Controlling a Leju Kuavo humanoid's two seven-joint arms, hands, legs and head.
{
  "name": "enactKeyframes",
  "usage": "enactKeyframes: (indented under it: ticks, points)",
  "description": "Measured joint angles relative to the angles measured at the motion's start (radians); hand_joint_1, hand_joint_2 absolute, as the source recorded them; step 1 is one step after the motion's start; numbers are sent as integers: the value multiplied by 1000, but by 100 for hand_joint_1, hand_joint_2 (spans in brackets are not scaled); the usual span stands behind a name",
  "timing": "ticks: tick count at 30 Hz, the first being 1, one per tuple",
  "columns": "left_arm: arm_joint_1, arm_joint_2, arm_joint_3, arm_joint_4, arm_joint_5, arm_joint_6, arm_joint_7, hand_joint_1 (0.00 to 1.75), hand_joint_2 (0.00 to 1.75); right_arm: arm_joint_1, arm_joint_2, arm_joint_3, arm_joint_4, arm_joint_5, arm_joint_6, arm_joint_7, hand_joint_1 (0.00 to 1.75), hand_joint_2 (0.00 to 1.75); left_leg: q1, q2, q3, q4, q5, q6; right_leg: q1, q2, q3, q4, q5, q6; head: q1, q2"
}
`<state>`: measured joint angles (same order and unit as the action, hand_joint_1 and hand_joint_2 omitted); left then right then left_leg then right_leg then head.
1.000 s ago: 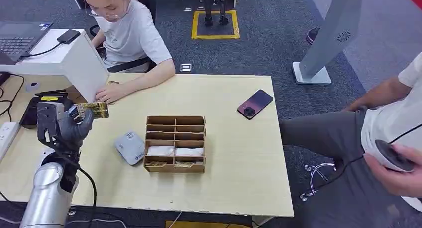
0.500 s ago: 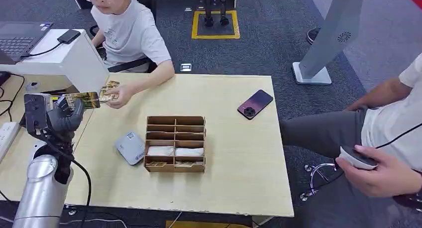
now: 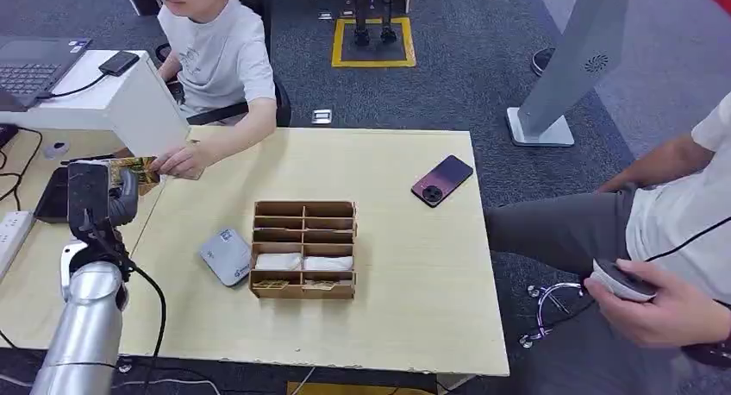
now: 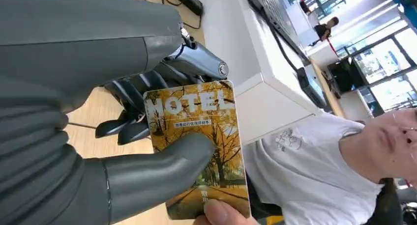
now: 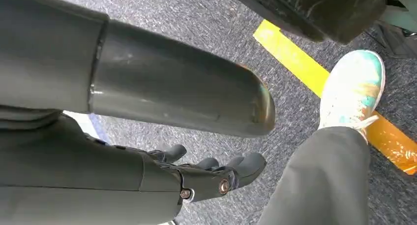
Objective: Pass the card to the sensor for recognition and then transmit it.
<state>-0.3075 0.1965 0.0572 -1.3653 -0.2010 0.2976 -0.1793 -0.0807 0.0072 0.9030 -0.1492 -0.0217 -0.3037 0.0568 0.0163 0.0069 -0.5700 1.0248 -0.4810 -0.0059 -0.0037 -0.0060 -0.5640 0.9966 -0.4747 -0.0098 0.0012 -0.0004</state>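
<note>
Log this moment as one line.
left hand: holds hotel card | seated person's hand: touching card's far end | right hand: hanging, holds nothing | sensor: on table

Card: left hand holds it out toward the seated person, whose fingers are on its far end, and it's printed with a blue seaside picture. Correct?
Not quite. The card shows yellow autumn trees, not a blue seaside; the left wrist view makes that plain. The rest stands: the left hand holds it, and the person's fingertip is on its far end.

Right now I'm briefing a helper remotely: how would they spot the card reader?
Start at the pale wooden table, then the brown divided box near its middle. Just beside the box, toward the robot's left hand, lies the card reader: a small light-grey rounded pad, unlike the dark phone.
</note>
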Motion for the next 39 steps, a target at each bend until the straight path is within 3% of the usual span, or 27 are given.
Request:
enactKeyframes:
  ticks: [9,19,30,31,39]
  points:
    - [-5,-17,-3,34,-114,39,-11,175,175,0,0,2,0,-2,6,0,0,0,0,0,0,0,0,0,0,0,0,0,0,0,0,0]
    - [15,-34,-3,48,-107,5,-64,175,175,1,0,6,0,-3,3,-3,0,0,0,1,0,0,0,0,0,0,0,0,0,0,0,0]
    - [27,-34,-3,48,-103,-2,-72,175,175,1,0,6,0,-4,3,-4,0,0,0,1,0,0,0,0,0,0,0,0,0,0,0,0]
    - [27,-34,-3,48,-103,-2,-71,0,175,1,0,6,0,-3,3,-4,0,0,0,1,0,0,0,0,0,0,0,0,0,0,0,0]
    - [27,-39,-3,48,-57,-15,-46,0,175,1,0,6,0,-10,1,-2,0,0,0,0,0,0,0,0,0,0,0,0,0,0,0,0]
